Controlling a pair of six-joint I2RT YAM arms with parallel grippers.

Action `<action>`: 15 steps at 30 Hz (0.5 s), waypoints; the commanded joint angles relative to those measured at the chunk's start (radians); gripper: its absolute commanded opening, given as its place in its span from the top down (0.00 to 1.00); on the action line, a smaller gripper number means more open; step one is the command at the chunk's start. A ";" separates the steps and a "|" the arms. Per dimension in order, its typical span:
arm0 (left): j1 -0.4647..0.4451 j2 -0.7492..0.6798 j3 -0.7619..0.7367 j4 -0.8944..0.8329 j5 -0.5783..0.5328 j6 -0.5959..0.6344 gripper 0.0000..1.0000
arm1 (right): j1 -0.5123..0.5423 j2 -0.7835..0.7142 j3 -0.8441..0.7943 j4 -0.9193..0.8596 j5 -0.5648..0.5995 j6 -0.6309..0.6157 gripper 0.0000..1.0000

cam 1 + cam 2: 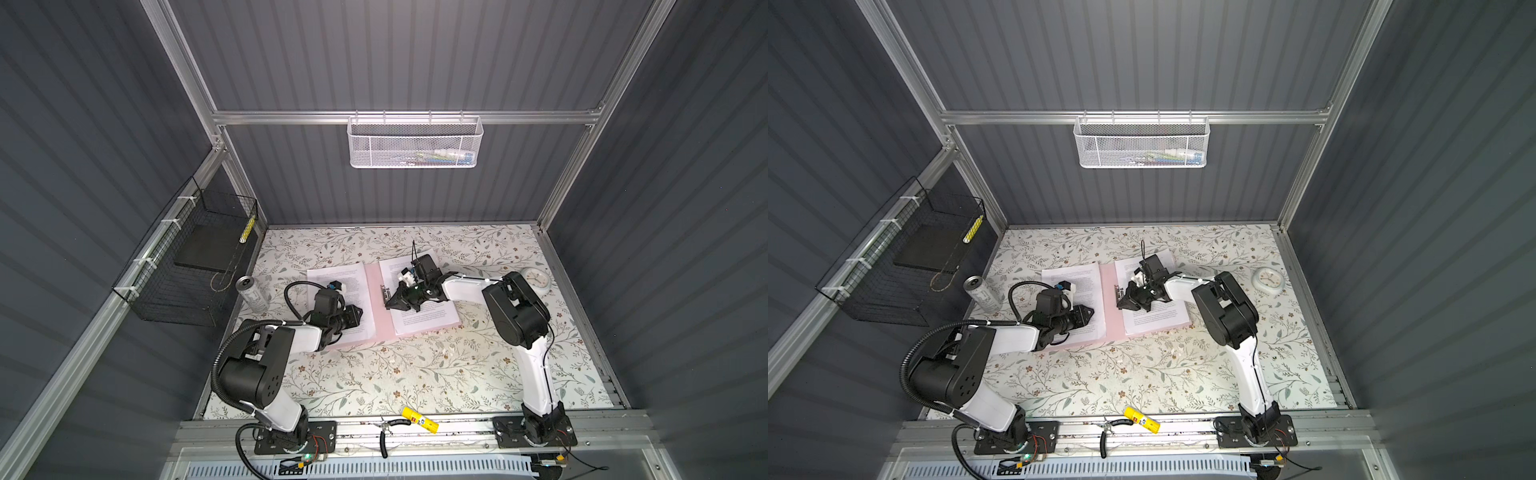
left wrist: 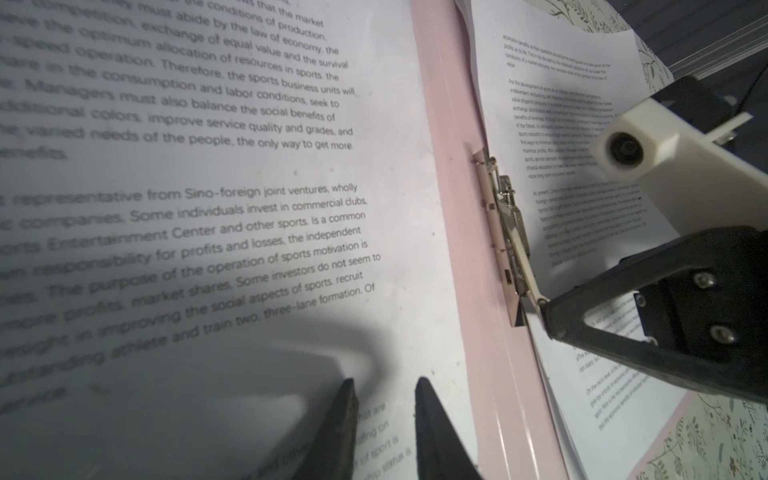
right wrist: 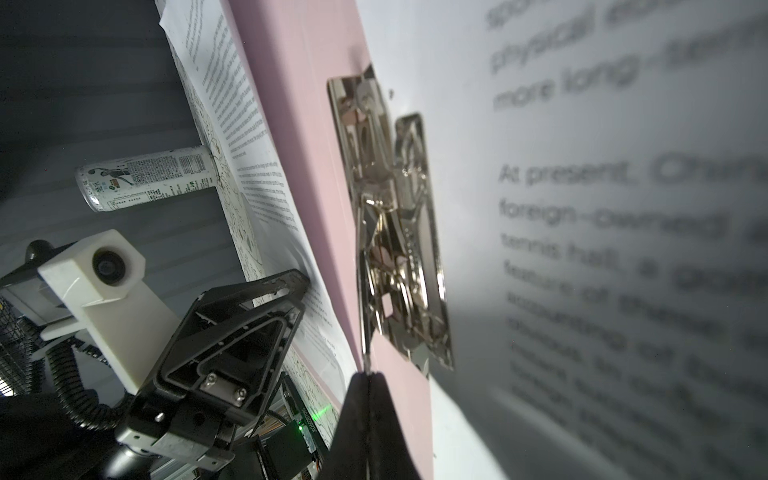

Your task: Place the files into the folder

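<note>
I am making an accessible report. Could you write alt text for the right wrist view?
The shut right gripper pinches the thin lever of the metal clip on the open pink folder, with a blurred printed sheet beside the clip. Beyond, the left gripper rests on a second sheet, and a can shows behind it.

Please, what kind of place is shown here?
Probably a robot test cell, not an office: an aluminium frame with grey walls, a left arm and a right arm bolted to a front rail.
</note>
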 commanded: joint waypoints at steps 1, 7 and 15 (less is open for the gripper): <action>0.009 0.027 0.011 -0.053 0.000 0.004 0.73 | -0.020 0.082 -0.043 -0.104 0.118 0.028 1.00; 0.009 0.035 0.012 -0.053 0.008 0.005 0.73 | -0.024 0.102 -0.049 -0.095 0.136 0.052 1.00; 0.009 0.035 0.014 -0.055 0.007 0.008 0.73 | -0.045 0.122 -0.059 -0.103 0.162 0.067 1.00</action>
